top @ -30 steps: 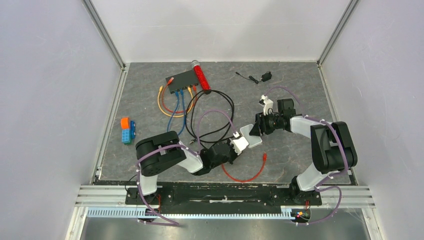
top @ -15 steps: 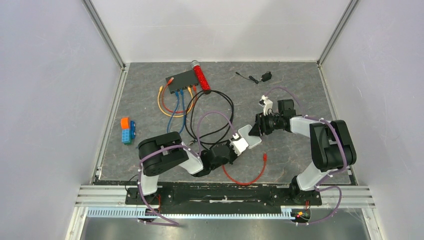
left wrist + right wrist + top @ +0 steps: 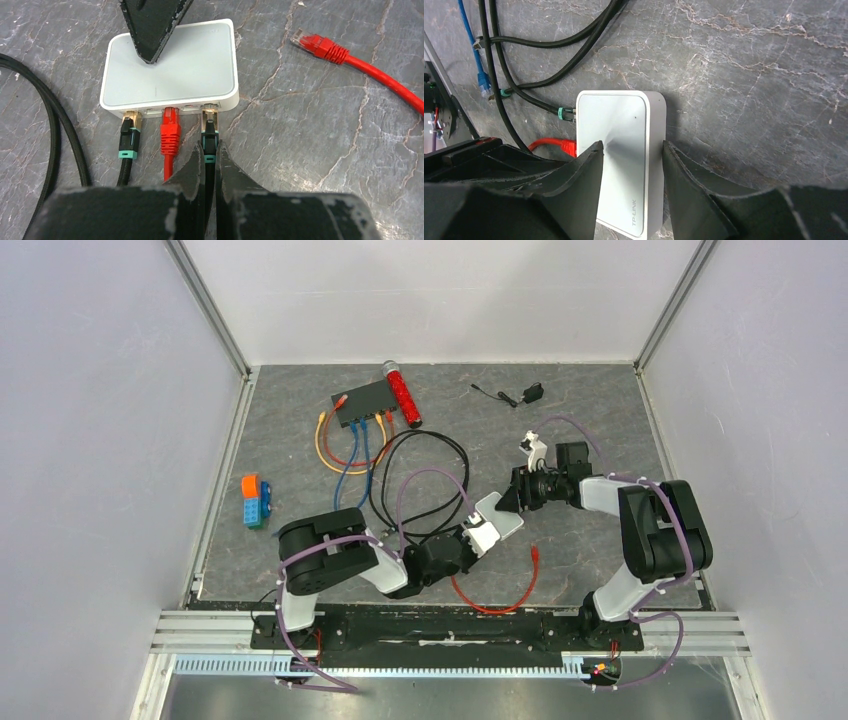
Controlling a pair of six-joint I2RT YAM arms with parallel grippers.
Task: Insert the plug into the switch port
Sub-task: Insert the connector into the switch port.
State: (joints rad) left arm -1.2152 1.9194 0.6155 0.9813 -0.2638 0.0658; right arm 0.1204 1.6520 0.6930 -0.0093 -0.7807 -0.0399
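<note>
Only in the left wrist view is the left gripper (image 3: 210, 147) seen clamped on a black plug (image 3: 210, 120) at the white box (image 3: 200, 65), straddled by the right gripper's (image 3: 631, 147) parted jaws; the switch port (image 3: 362, 418) is on that white box.

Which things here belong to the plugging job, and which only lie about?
Job: black plug in the left gripper, white box, which is the switch.
Lying about: black box, red tube, toy blocks, small black adapter, loose red cable.
</note>
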